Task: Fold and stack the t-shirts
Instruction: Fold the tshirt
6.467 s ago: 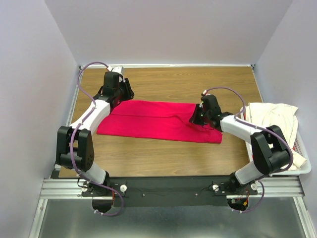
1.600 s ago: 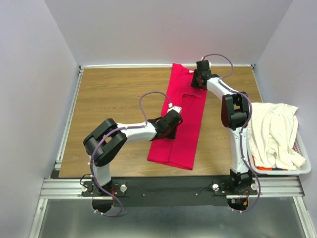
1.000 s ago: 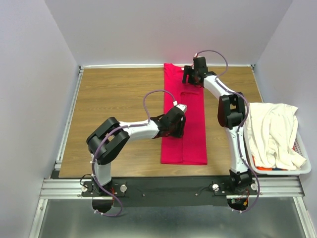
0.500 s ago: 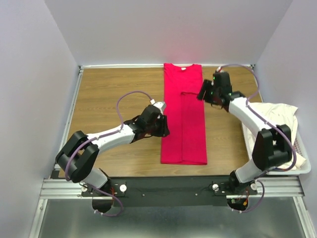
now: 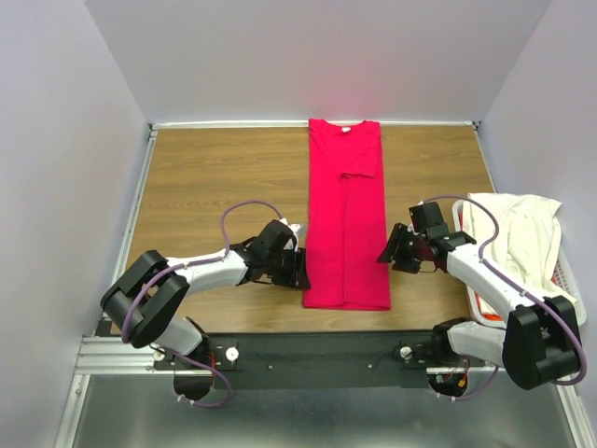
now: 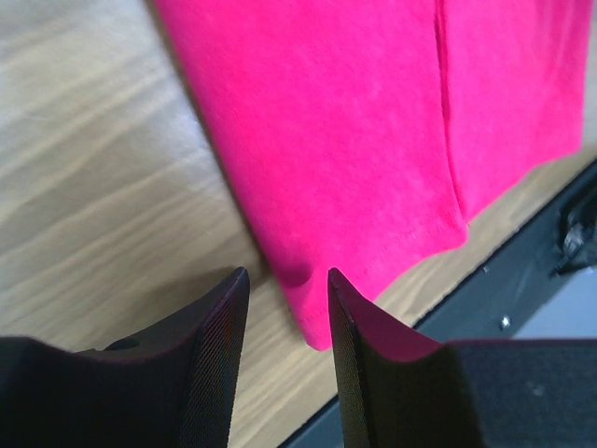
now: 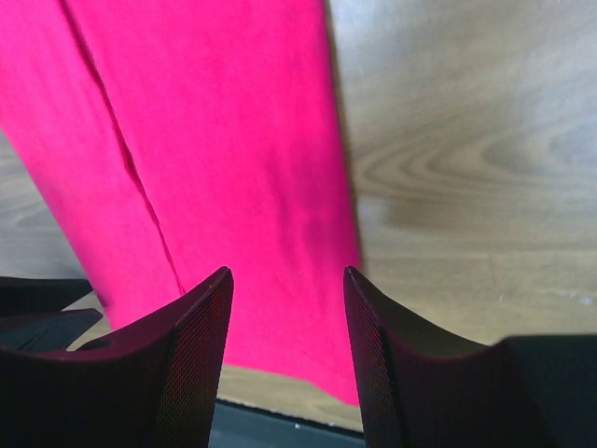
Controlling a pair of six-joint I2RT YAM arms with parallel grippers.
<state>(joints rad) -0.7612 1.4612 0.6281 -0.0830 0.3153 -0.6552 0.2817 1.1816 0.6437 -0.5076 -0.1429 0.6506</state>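
place: looking like a robotics lab test cell | enclosure: plain pale walls (image 5: 317, 56) boxing in a wood-grain table (image 5: 215, 168) on three sides | rig: left arm (image 5: 201, 271) and right arm (image 5: 485, 275) sitting bolted to an aluminium rail (image 5: 112, 359) (purple cables (image 5: 247, 207) looping off both) | prop: white laundry basket (image 5: 571, 317) sitting at the table's right edge

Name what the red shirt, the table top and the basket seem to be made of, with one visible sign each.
Red shirt: soft knit cloth, perhaps cotton jersey; it looks matte and slightly fuzzy, and lies limp with fold creases.
Table top: wood or wood-look laminate; it has brown grain lines and a faint sheen, which leaves either possible.
Basket: white moulded plastic, judging by its smooth slatted wall.
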